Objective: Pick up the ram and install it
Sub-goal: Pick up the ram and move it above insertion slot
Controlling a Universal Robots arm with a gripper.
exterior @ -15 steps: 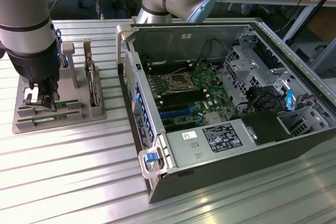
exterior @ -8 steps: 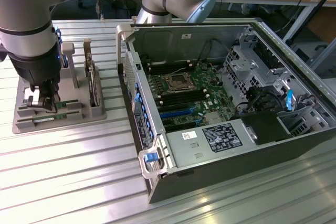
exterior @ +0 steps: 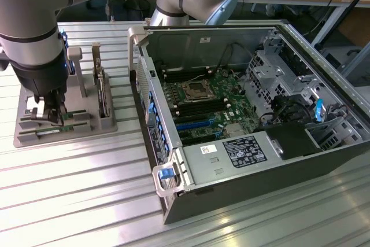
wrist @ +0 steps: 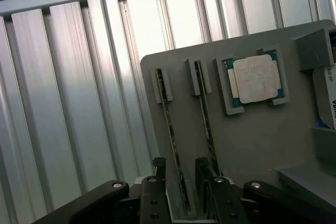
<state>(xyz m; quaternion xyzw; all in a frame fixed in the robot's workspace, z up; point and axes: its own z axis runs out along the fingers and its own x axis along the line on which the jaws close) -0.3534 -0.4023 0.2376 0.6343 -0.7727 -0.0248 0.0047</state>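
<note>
The table [wrist: 68,87] was ribbed, bright metal; the holder [wrist: 252,140], matt grey plastic; the processor [wrist: 255,78] lid, dull silver metal; the gripper [wrist: 181,165], satin black.

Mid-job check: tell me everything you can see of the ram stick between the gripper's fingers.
The ram is a long, thin board standing on its edge, seen edge-on as a dark, greenish strip. It sits in the grey holder, its far end in a small raised slot block. A second stick stands parallel beside it. The open gripper straddles its near end, one finger on each side, with no clamping visible.
</note>
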